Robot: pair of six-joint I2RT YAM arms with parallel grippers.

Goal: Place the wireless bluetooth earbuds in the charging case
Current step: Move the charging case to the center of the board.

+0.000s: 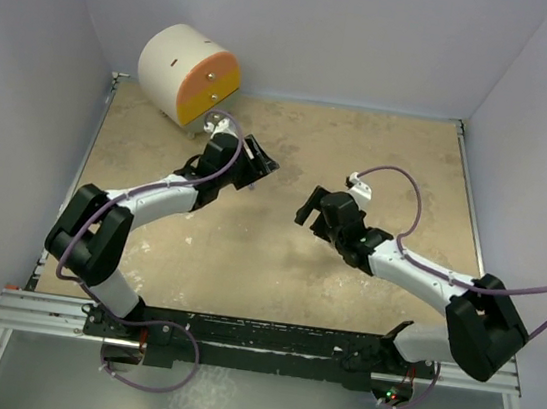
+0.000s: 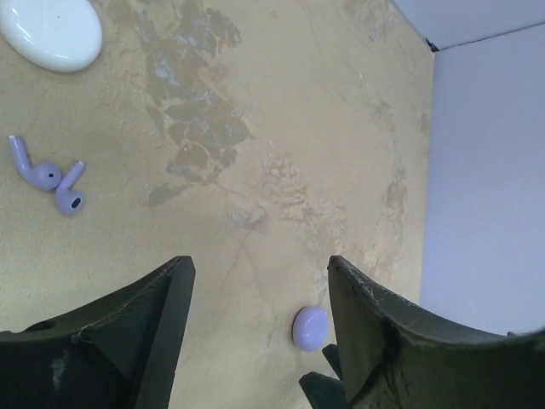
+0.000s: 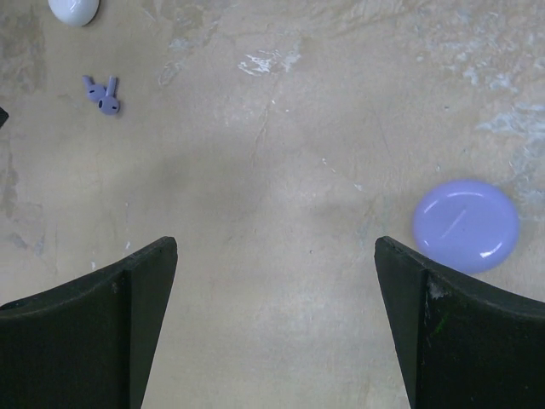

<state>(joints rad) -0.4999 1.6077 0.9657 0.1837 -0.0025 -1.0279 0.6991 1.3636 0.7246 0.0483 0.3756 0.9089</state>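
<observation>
Setting: a tan, mottled table (image 1: 274,275) inside pale walls. Two black-and-white arms reach in from the near edge. A white drum with an orange face (image 1: 187,77) sits at the far left corner.

Earbuds, look: two lilac stemmed earbuds (image 2: 43,175), each a small glossy rounded head on a short stalk, with a dark spot on the head.

Earbuds, place: they lie flat on the bare table, outside any case, side by side and touching or very nearly so. In the left wrist view they sit off to the left of the fingers. From overhead they are too small to pick out.

Cases: a white pebble-shaped case (image 2: 51,34) lies near the earbuds. A round lilac case (image 3: 466,226) lies well apart from them, just beside one finger of the right gripper. Both look closed, though any lid seam is too faint to be sure.

Left gripper (image 2: 260,341): jaws partly apart and holding nothing, above the table.

Right gripper (image 3: 277,332): jaws spread wide and empty, over bare table between the earbuds and the lilac case.

Risk, pick-up: the earbuds are tiny, smooth and huddled together. A pinch could catch both, or squeeze one out sideways and send it skidding.

Risk, case: if the lids are shut, nothing can go in until one is opened. With two cases present, the earbuds could be matched to the wrong one; the lilac one seems the likely mate.

Risk, arms: the two grippers face each other near mid-table, so both reaching for the same spot could make them collide.
</observation>
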